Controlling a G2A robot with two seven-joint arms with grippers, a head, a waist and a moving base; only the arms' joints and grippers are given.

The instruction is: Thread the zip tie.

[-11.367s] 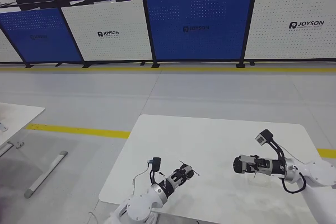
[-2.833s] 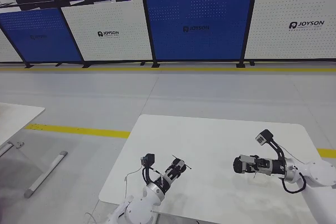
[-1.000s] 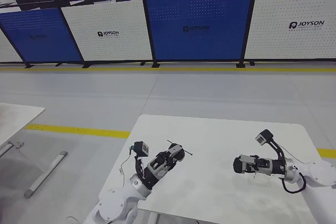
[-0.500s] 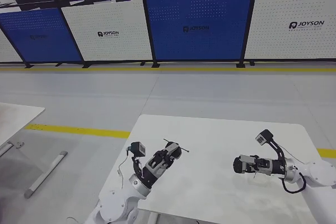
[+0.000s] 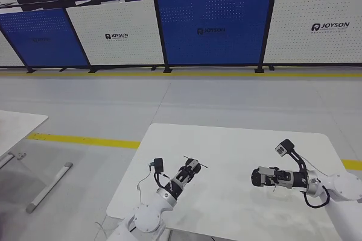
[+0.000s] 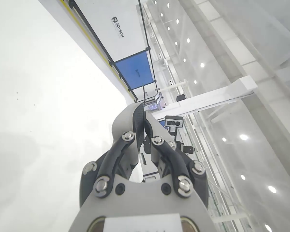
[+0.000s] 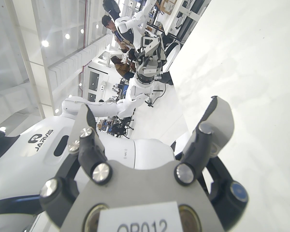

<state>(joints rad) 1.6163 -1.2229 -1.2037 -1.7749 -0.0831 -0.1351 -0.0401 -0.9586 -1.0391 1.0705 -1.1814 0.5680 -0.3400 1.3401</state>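
A thin black zip tie (image 5: 202, 165) is pinched in my left gripper (image 5: 193, 166), which is held above the white table's left half. In the left wrist view the fingertips (image 6: 139, 112) are pressed together, and the zip tie's (image 6: 143, 92) narrow end pokes out past them. My right gripper (image 5: 255, 178) is over the table's right half, pointing toward the left arm, about a hundred pixels from it in the top view. Its fingers (image 7: 217, 112) stand wide apart with nothing between them.
The tabletop has nothing else on it. Its front left edge (image 5: 123, 193) runs close under the left arm. Another white table (image 5: 12, 129) stands far off to the left. Blue and white panels (image 5: 211, 30) line the back.
Over the last second the left arm swung, carrying the zip tie slightly right and toward the table's front edge. The right arm has stayed still.
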